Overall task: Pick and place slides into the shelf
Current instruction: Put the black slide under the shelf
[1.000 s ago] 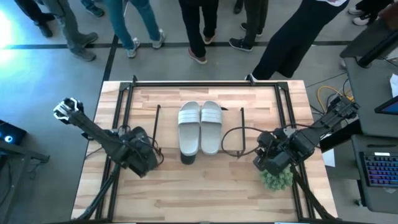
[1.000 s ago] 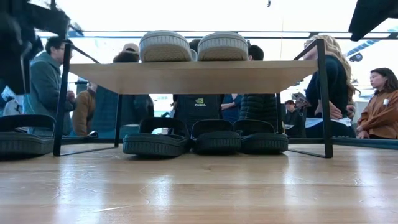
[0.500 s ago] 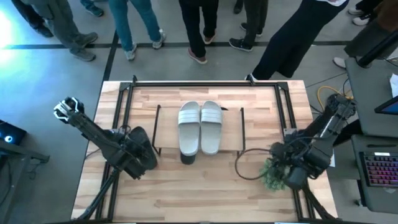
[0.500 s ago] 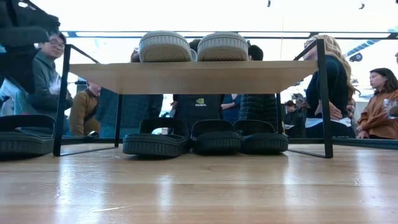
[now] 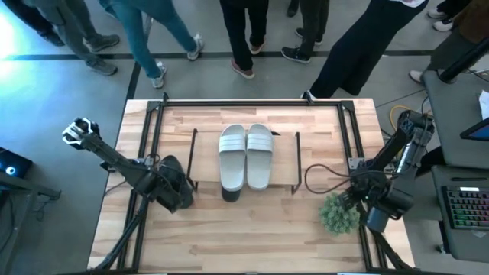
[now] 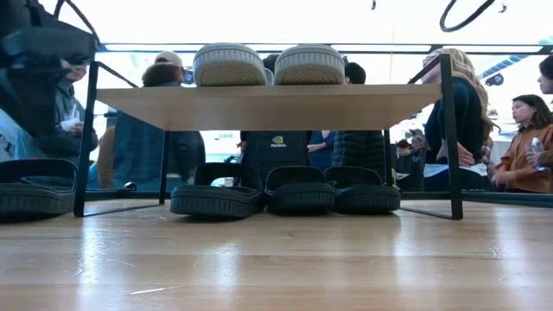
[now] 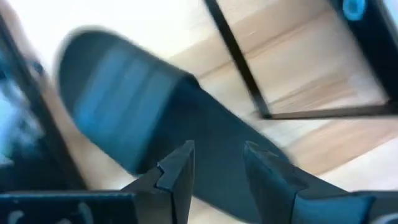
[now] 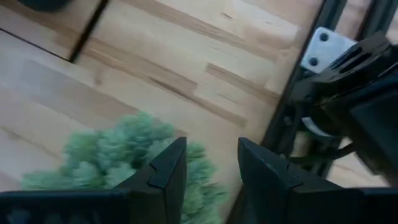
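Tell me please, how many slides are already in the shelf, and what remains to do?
Done: two pale slides lie on the shelf top, and three black slides sit under it. In hand: nothing held; the left gripper hovers with fingers apart over the last black slide, which lies outside the shelf's leg. The right gripper waits above a green tuft. Left: placing that one slide.

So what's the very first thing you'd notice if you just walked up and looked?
Probably the two pale grey-white ribbed slides sitting side by side on the low shelf's light-wood top board mid-table. Under it, three plain black slides line up in a row, and a fourth black slide lies just outside the shelf's left leg. A fluffy green clump sits by the right gripper.
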Tool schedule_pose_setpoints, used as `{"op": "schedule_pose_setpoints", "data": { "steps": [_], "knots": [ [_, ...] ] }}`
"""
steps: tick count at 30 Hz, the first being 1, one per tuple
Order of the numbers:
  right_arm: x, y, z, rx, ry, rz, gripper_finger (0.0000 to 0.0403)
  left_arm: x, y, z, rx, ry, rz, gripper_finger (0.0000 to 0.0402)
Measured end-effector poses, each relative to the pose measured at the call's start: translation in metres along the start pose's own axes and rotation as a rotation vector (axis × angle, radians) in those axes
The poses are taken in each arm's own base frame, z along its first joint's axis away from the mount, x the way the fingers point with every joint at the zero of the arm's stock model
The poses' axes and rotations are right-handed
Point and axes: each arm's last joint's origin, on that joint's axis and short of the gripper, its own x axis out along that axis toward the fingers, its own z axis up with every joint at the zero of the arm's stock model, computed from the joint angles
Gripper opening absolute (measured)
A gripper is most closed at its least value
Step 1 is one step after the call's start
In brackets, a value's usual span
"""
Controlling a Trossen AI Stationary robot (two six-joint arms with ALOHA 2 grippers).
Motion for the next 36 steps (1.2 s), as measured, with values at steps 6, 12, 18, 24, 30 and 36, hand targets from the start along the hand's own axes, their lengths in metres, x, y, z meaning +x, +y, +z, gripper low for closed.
{"op": "schedule_pose_setpoints", "data": {
  "steps": [6, 12, 18, 24, 30, 36],
  "knots": [
    [0.002, -0.003, 0.0, -0.15, 0.032, -0.035, 0.0134, 0.013, 0.0, -0.006, 0.228, 0.026, 0.141, 0.0122],
    [0.008, -0.004, -0.001, -0.202, 0.017, -0.057, 0.0134, 0.029, -0.015, -0.014, 0.27, 0.049, 0.219, 0.0122],
    [0.014, -0.006, -0.003, -0.244, 0.033, -0.099, 0.0134, 0.038, -0.012, -0.017, 0.232, 0.019, 0.359, 0.0122],
    [0.022, -0.011, -0.006, -0.269, 0.085, -0.178, 0.0134, 0.029, -0.006, -0.013, 0.213, 0.017, 0.347, 0.0122],
    [0.032, -0.017, -0.008, -0.266, 0.133, -0.262, 0.0134, 0.017, 0.006, -0.007, 0.231, 0.023, 0.304, 0.0122],
    [0.038, -0.02, -0.009, -0.255, 0.122, -0.288, 0.0134, 0.016, 0.019, -0.004, 0.221, -0.005, 0.277, 0.0122]
  ]
}}
